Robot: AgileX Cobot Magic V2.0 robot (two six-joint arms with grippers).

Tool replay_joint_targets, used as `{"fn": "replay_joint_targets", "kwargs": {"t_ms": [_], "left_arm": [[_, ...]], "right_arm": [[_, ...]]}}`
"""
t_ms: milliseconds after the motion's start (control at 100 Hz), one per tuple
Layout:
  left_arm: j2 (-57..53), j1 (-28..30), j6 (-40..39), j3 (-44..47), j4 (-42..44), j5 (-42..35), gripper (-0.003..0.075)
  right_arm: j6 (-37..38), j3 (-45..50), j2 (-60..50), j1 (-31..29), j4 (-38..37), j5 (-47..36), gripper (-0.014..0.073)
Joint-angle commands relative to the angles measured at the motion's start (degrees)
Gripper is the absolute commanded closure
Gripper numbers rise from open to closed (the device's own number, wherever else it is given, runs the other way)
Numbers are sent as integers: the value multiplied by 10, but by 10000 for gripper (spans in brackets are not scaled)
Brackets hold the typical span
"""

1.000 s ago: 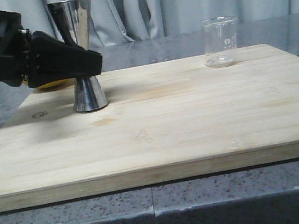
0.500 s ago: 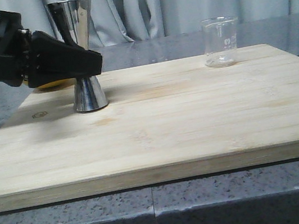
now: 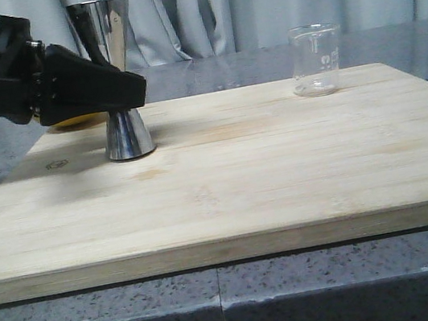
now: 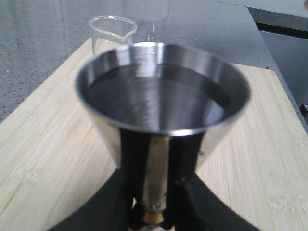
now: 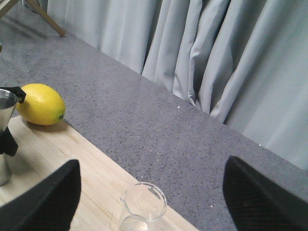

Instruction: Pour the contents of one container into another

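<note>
Front view: the left gripper is reaching in from the left, its black fingers closing around the waist of the jigger, which is standing upright on the wooden board. The beaker is sitting well apart at the board's far right.

Left wrist view: the jigger's open cup is filling the frame, fingers pressing its neck from both sides, the beaker showing beyond it.

Right wrist view: the right gripper is hanging wide open, holding nothing, above the beaker; a lemon is lying on the board's back left corner.
</note>
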Motion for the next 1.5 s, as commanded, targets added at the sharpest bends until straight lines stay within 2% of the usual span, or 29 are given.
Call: {"fn": "replay_joint_targets", "kwargs": {"t_ms": [0, 230, 480, 970, 1240, 1490], "left_arm": [[-20, -4, -8, -10, -38, -110, 571], [-20, -4, -8, -10, -38, -110, 566], [-20, -4, -21, -10, -38, -110, 490], [-20, -4, -23, -10, -38, -110, 481], [-20, -4, -35, -10, -37, -110, 400], [-20, -4, -37, -10, -29, -110, 396]], "right_arm": [[0, -11, -10, -2, 21, 0, 72], [0, -11, -10, -2, 21, 0, 71], [0, -11, -10, -2, 21, 2, 72], [0, -11, -10, -2, 21, 2, 72], [0, -11, -10, -2, 21, 4, 72], [0, -11, -10, -2, 21, 8, 72]]}}
